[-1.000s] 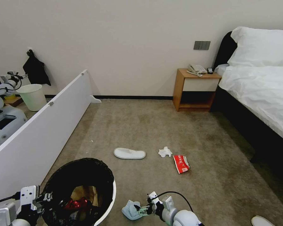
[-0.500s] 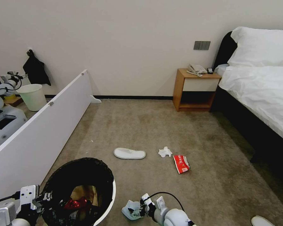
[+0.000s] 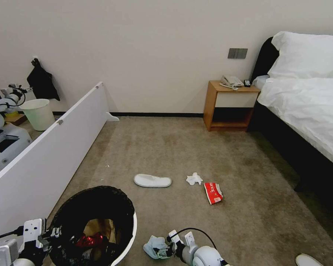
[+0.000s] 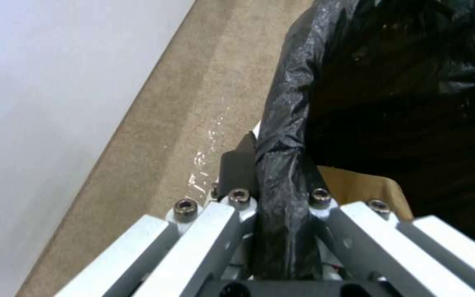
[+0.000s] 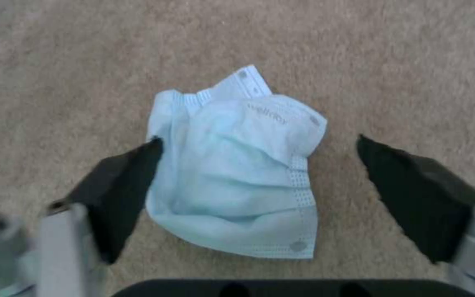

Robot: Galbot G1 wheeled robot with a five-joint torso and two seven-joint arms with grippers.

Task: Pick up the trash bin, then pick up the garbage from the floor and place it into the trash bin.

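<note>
Straddling a light-blue cloth (image 5: 235,165) on the carpet (image 5: 413,62), the right gripper (image 5: 259,189) has its fingers spread wide, one dark pad (image 5: 122,181) touching the cloth's edge, the other pad (image 5: 413,185) standing apart on the far side; nothing is held yet. The cloth looks like a pleated face mask, crumpled and soft, surely very light; it should fold under any squeeze, so taking it across the bunched middle seems safer than at a thin edge, which could slip out. Just beside this gripper, on its inner side, hangs the trash bin (image 3: 131,236), white with a black bag (image 4: 287,136) over the rim. The left gripper (image 4: 273,194) is clamped shut on that rim, bag film and bin wall pinched between the fingers; brown paper (image 3: 100,227) and a red can (image 3: 88,240) lie inside. The film looks slick, so the bin may shift in the hold if swung. Farther out in front of the right gripper lie a white slipper (image 3: 152,180), a white tissue (image 3: 194,178) and a red-white packet (image 3: 213,193), tissue and packet near each other, the slipper apart from them. A second slipper (image 3: 307,259) lies well off to the gripper's outer side. Beyond stand a nightstand (image 3: 230,107) and bed (image 3: 307,107).
</note>
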